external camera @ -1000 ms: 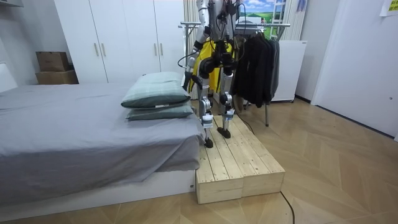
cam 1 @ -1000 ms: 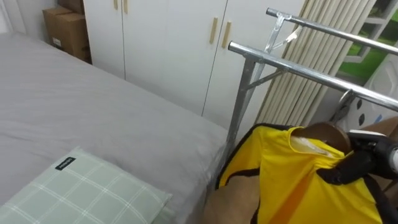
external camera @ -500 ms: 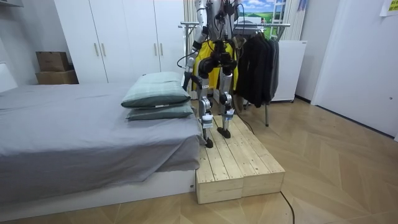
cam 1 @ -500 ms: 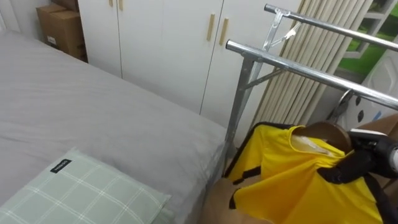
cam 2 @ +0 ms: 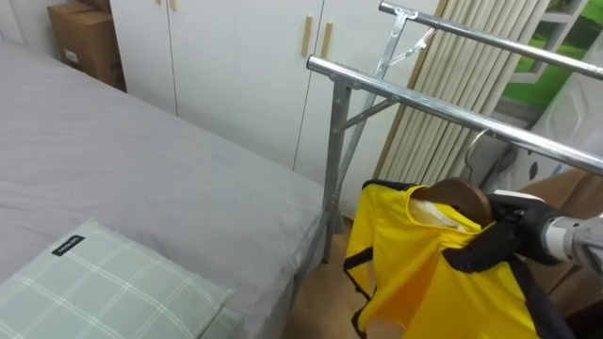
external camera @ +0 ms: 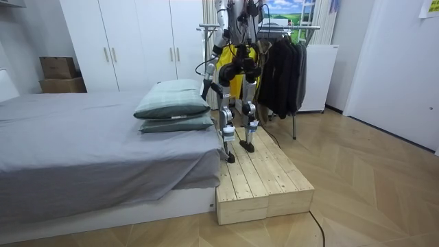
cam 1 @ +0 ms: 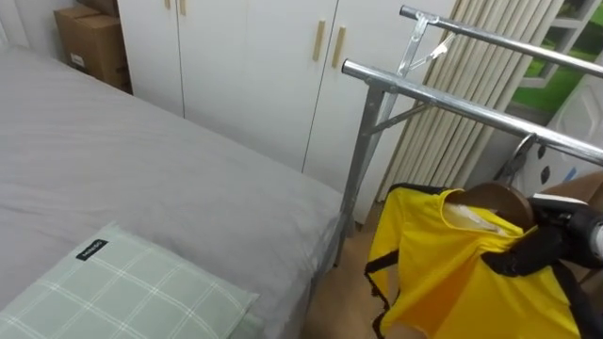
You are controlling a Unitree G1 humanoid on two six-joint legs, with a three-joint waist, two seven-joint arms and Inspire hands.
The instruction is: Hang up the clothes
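A yellow shirt (cam 1: 443, 268) with black trim hangs on a brown wooden hanger (cam 1: 492, 200) at the lower right of the eye views. My right hand (cam 1: 530, 252) comes in from the right. Its dark fingers are curled round the shirt's shoulder and the hanger under it. The hanger's metal hook (cam 2: 480, 138) stands just below the silver rail (cam 1: 443, 100) of the clothes rack; whether it touches the rail I cannot tell. In the room view I stand on a wooden platform (external camera: 264, 182) between bed and rack, the shirt (external camera: 241, 53) in front of me and my left hand (external camera: 205, 87) low at my side.
A grey bed (cam 1: 141, 179) fills the left, with a green checked pillow (cam 1: 122, 292) near me. White wardrobes (cam 1: 254, 66) and cardboard boxes (cam 1: 94, 47) stand behind. Dark clothes (external camera: 285, 68) hang further along the rack. A second rail (cam 1: 490, 42) runs behind the first.
The shirt's loose lower left side has swung to the right, away from the bed, and now hangs narrower. My right hand keeps its hold in the same place.
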